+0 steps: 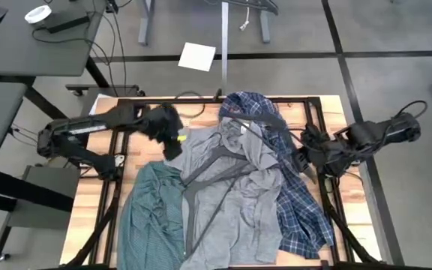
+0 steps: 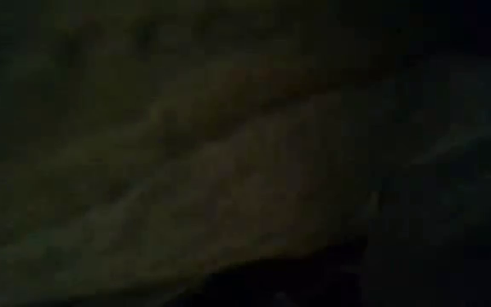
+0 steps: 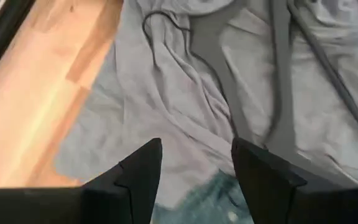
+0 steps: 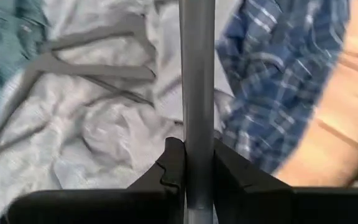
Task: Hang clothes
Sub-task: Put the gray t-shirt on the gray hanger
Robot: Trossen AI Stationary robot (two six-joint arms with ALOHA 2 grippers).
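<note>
Three shirts lie spread on the wooden table (image 1: 88, 217): the green checked one (image 1: 152, 217) at the left, the grey tee (image 1: 235, 195) in the middle, the blue-white plaid one (image 1: 298, 202) at the right. A grey hanger (image 1: 216, 169) lies on the tee. My left gripper (image 1: 172, 141) (image 3: 194, 168) hovers open over the tee's left edge, where it meets the green shirt (image 3: 219, 199). My right gripper (image 1: 301, 154) (image 4: 197, 162) is shut on a second hanger's grey bar (image 4: 197, 74), which reaches over the plaid shirt (image 4: 278, 81). Cloth blocks the low view. My right gripper pinches the hanger's straight grey bar (image 4: 197, 134) between its two fingers. It comes from the table's right side, and the bar runs on forward between the fingers, along them, over the tee and the plaid shirt. Which end of the hanger this is does not show.
A dark metal frame (image 1: 201, 100) borders the tabletop. A grey upright pole (image 1: 224, 45) stands beyond the far edge, with a white sheet (image 1: 197, 56) on the floor beside it. Bare wood (image 3: 48, 93) shows to the left of the tee.
</note>
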